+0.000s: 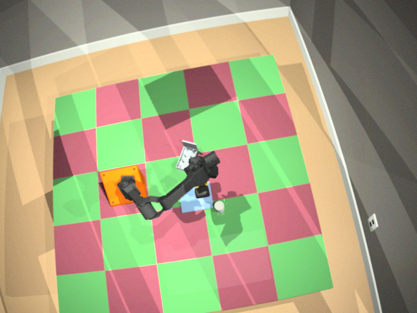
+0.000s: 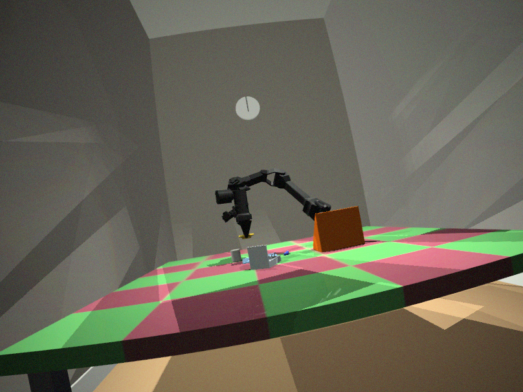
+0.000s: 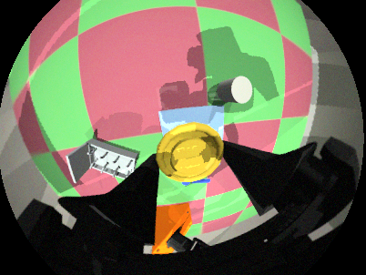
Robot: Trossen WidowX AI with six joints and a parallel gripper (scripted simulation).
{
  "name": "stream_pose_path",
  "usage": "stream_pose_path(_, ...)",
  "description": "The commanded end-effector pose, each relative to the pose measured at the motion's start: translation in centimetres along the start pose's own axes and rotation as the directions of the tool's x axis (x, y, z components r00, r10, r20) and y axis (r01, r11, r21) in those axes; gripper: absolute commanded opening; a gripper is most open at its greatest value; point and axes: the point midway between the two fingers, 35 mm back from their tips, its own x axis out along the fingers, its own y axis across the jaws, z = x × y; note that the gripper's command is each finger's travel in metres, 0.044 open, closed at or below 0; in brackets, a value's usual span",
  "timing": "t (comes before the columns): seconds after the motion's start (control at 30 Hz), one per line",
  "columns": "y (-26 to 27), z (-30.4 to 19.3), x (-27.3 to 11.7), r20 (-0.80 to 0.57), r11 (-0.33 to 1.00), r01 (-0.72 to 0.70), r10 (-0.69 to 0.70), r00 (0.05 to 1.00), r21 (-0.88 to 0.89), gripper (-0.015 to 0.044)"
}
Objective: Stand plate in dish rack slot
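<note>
Although the rack (image 3: 103,159) sits low at the left of the wrist view, the yellow plate (image 3: 189,152) hangs at centre, pinched by its edge in the end effector (image 2: 245,234) and lifted off the tabletop (image 2: 358,257), above the pale blue mat (image 3: 184,118); to the right a small white cylinder (image 3: 231,90) stands just beside that mat. The plate looks to be held nearly flat, so it must be tipped upright before the slots; a thin rim grip could let it swivel or slip during that turn, and a misjudged descent could strike a rail. The fingertips themselves are lost in dark silhouette; the rack's slots are too small to count; a small blue object near the mat is unclear.
</note>
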Motion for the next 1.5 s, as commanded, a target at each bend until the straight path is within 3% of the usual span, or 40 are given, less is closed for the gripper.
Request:
stream_pose_path(0.0, 0.1, 0.2, -1.6, -0.001, 1.000, -0.003, 0.003, 1.000, 0.002, 0.0000)
stream_pose_path(0.53, 0.2, 0.3, -7.7, 0.004, 1.000, 0.010, -0.010, 1.000, -0.008, 0.0000)
stream_pose_path(0.67, 1.3, -0.5, -7.9, 0.003, 0.999, 0.005, -0.005, 1.000, 0.036, 0.0000)
stream_pose_path(1.13, 9.0, -9.4, -7.9, -0.022, 0.889, 0.015, -0.005, 1.000, 0.458, 0.0000)
stream_pose_path(1.47, 9.3, -10.0, -7.0, -0.057, 0.900, 0.004, 0.024, 0.998, 0.437, 0.0000)
